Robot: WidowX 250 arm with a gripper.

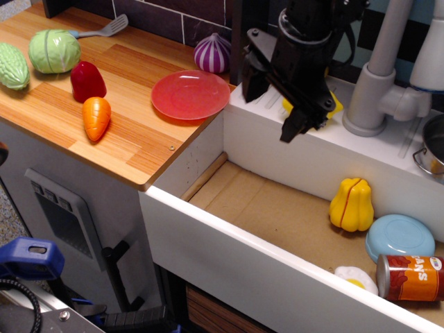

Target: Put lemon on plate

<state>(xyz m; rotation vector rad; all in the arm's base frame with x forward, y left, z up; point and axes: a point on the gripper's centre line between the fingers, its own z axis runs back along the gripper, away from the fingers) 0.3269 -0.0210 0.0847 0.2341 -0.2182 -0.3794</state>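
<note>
The red-pink plate (190, 94) lies empty on the wooden counter, close to its right edge. The lemon (335, 105) sits on the white ledge behind the sink; only small yellow slivers of it show, as the arm covers the rest. My black gripper (273, 103) is open, with its jaws spread, and hangs right in front of and over the lemon. One finger (252, 78) is at the ledge's left end and the other (294, 125) is lower, over the sink wall. I cannot tell whether it touches the lemon.
On the counter: purple onion (211, 53), carrot (96, 116), red pepper (87, 81), cabbage (54, 50), green gourd (12, 66), spatula (104, 29). In the sink: yellow squash (352, 204), light blue plate (399, 236), can (411, 277), fried egg (355, 277). Grey faucet (378, 76) stands right of the arm.
</note>
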